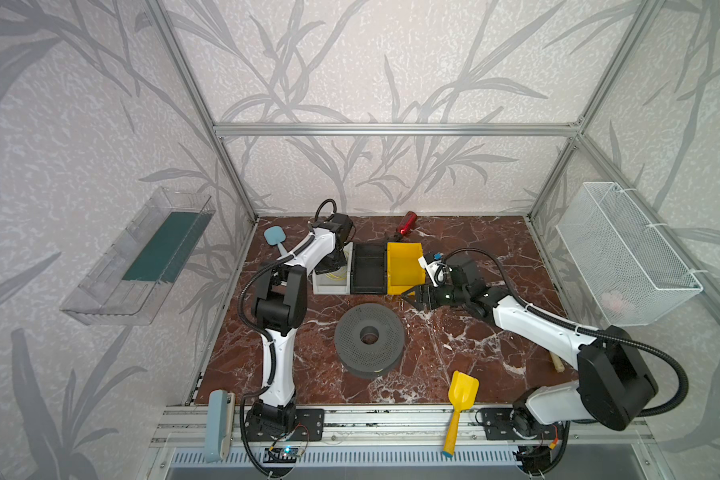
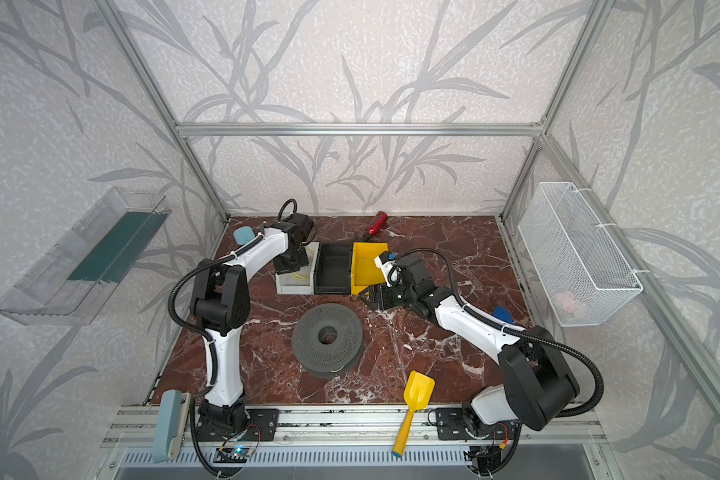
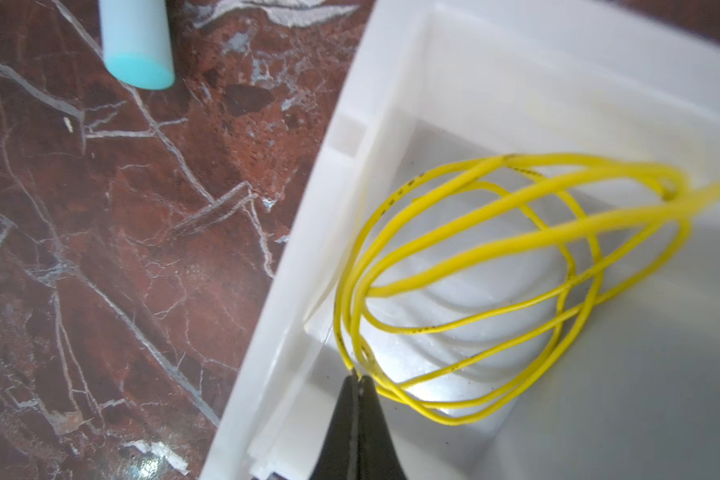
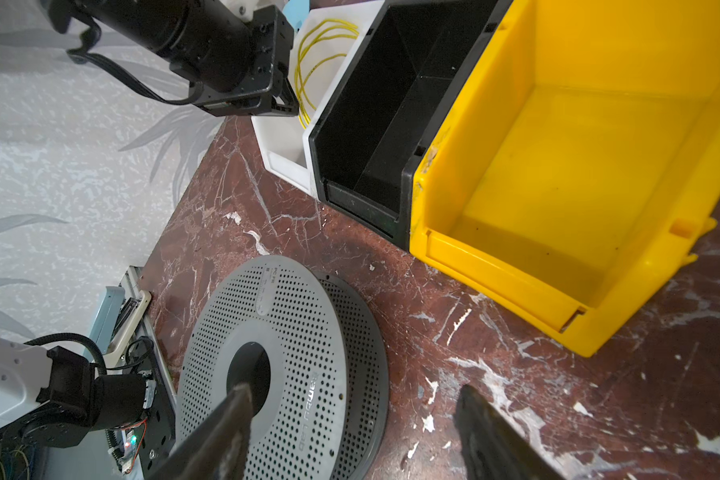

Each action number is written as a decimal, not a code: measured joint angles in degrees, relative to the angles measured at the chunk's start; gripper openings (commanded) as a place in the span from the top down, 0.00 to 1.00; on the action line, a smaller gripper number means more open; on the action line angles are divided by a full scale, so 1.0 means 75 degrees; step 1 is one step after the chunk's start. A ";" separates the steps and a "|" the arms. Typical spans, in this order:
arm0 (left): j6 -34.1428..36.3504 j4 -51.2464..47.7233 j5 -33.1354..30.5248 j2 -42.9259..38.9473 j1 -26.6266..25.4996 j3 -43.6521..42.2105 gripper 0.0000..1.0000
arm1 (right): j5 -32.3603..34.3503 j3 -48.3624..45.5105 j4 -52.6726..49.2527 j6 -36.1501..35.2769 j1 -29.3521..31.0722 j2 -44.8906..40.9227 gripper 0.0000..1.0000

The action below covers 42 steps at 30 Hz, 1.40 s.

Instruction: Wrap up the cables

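The cables are one thin yellow wire, coiled in loose loops inside a white bin at the back left of the marble table. The coil also shows in both top views and in the right wrist view. My left gripper reaches down into the white bin, shut on a strand at the edge of the coil. My right gripper stands open and empty above the table, between a grey perforated spool and the front of a yellow bin.
A black bin sits between the white and yellow bins. A red-handled screwdriver lies behind them, and a pale blue paddle at the back left. A yellow toy shovel rests on the front edge. A mesh basket hangs on the right wall.
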 measured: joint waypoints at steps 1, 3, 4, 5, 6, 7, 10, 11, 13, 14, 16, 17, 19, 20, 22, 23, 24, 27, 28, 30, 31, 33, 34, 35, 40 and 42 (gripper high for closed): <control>0.0000 -0.0009 -0.0029 -0.0079 0.0000 0.0000 1.00 | 0.0000 0.0000 0.0000 0.0003 0.0000 0.0000 0.24; 0.0000 -0.0035 -0.0076 -0.0245 0.0000 0.0000 1.00 | 0.0000 0.0000 0.0000 0.0003 0.0000 -0.0009 0.24; 0.0000 -0.0047 -0.0096 -0.0341 0.0000 0.0000 1.00 | 0.0000 0.0000 -0.0003 0.0003 0.0000 -0.0023 0.24; 0.0000 -0.0070 -0.0114 -0.0446 0.0000 0.0000 1.00 | 0.0003 0.0000 -0.0003 0.0003 0.0000 -0.0050 0.24; 0.0003 -0.0087 -0.0119 -0.0542 0.0000 0.0000 1.00 | 0.0003 0.0000 0.0000 0.0003 0.0000 -0.0076 0.24; 0.0003 -0.0108 -0.0134 -0.0664 0.0000 0.0000 1.00 | 0.0003 0.0000 -0.0003 0.0003 0.0000 -0.0111 0.24; 0.0038 -0.0160 -0.0137 -0.1046 0.0000 0.0000 0.94 | 0.0003 0.0000 -0.0003 0.0003 0.0000 -0.0219 0.24; 0.0073 -0.0204 -0.0119 -0.1154 0.0000 0.0003 0.88 | 0.0003 0.0000 -0.0003 0.0003 0.0000 -0.0248 0.24; 0.0119 -0.0361 -0.0032 -0.1253 0.0000 0.0020 0.76 | 0.0003 0.0000 -0.0003 0.0003 0.0000 -0.0300 0.24; 0.0108 -0.0420 0.0041 -0.1259 0.0000 0.0015 0.70 | 0.0003 0.0000 0.0000 0.0000 0.0000 -0.0315 0.24; 0.0061 -0.0405 0.0181 -0.1259 -0.0003 -0.0152 0.56 | 0.0000 0.0000 0.0000 0.0003 0.0000 -0.0321 0.24; 0.0038 -0.0353 0.0262 -0.1268 -0.0006 -0.0332 0.49 | 0.0000 0.0000 -0.0003 0.0003 0.0000 -0.0321 0.24; -0.0093 -0.0221 0.0417 -0.1268 -0.0012 -0.0697 0.41 | -0.0009 0.0000 0.0000 0.0003 0.0000 -0.0321 0.24; -0.0163 -0.0149 0.0510 -0.1268 -0.0012 -0.0877 0.39 | -0.0026 0.0000 -0.0003 0.0003 0.0000 -0.0321 0.24; -0.0239 -0.0085 0.0653 -0.1262 -0.0012 -0.1046 0.39 | -0.0052 0.0000 -0.0006 -0.0006 0.0000 -0.0323 0.24; -0.0265 -0.0038 0.0705 -0.1256 -0.0015 -0.1052 0.39 | -0.0064 0.0000 -0.0012 -0.0009 0.0000 -0.0329 0.24; -0.0283 0.0055 0.0746 -0.1253 -0.0015 -0.1052 0.39 | -0.0073 0.0000 -0.0017 -0.0017 0.0000 -0.0332 0.24; -0.0335 0.0297 0.0857 -0.1174 -0.0015 -0.1020 0.39 | -0.0079 0.0000 -0.0038 -0.0032 0.0000 -0.0335 0.24; -0.0347 0.0315 0.0886 -0.1084 -0.0015 -0.0959 0.39 | -0.0079 0.0000 -0.0047 -0.0032 0.0000 -0.0335 0.24; -0.0391 0.0405 0.0921 -0.0854 -0.0015 -0.0828 0.39 | -0.0079 0.0000 -0.0055 -0.0032 0.0000 -0.0335 0.24; -0.0414 0.0449 0.0938 -0.0708 -0.0015 -0.0761 0.38 | -0.0079 0.0000 -0.0061 -0.0032 0.0000 -0.0335 0.24; -0.0487 0.0504 0.0962 -0.0469 -0.0015 -0.0682 0.37 | -0.0079 0.0000 -0.0064 -0.0035 -0.0006 -0.0335 0.24; -0.0533 0.0542 0.0968 -0.0350 -0.0015 -0.0659 0.37 | -0.0079 0.0000 -0.0064 -0.0038 -0.0015 -0.0335 0.24; -0.0583 0.0571 0.0965 -0.0256 -0.0015 -0.0647 0.36 | -0.0079 0.0000 -0.0064 -0.0041 -0.0032 -0.0335 0.24; -0.0743 0.0568 0.0921 -0.0009 -0.0003 -0.0516 0.36 | -0.0079 0.0000 -0.0067 -0.0041 -0.0119 -0.0335 0.24; -0.0778 0.0606 0.0909 0.0090 0.0003 -0.0393 0.38 | -0.0079 0.0000 -0.0064 -0.0041 -0.0134 -0.0335 0.24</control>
